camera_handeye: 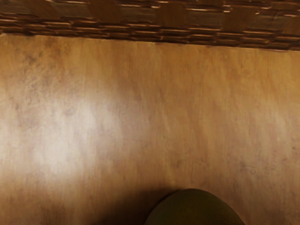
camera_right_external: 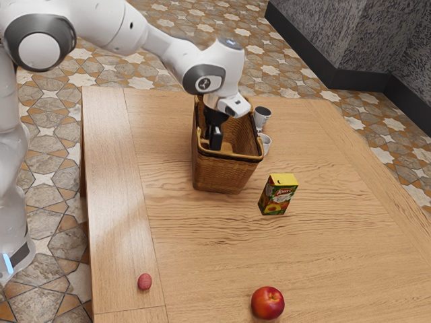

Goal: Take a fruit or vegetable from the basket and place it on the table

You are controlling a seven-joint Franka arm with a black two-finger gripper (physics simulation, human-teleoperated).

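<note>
The single white arm (camera_right_external: 128, 25) stands in the exterior view with its lower links (camera_right_external: 12, 168) upright along that view's left edge. A blue light strip (camera_right_external: 8, 263) marks the lowest visible section. At upper left, a large joint with a dark grey surround and round white cap (camera_right_external: 39, 51) carries the arm across toward the exterior view's right. The forward links slope downward to the wrist (camera_right_external: 214, 67), which has a dark grey cover (camera_right_external: 204, 79). Beneath the wrist, the black gripper (camera_right_external: 215, 138) points downward.
</note>
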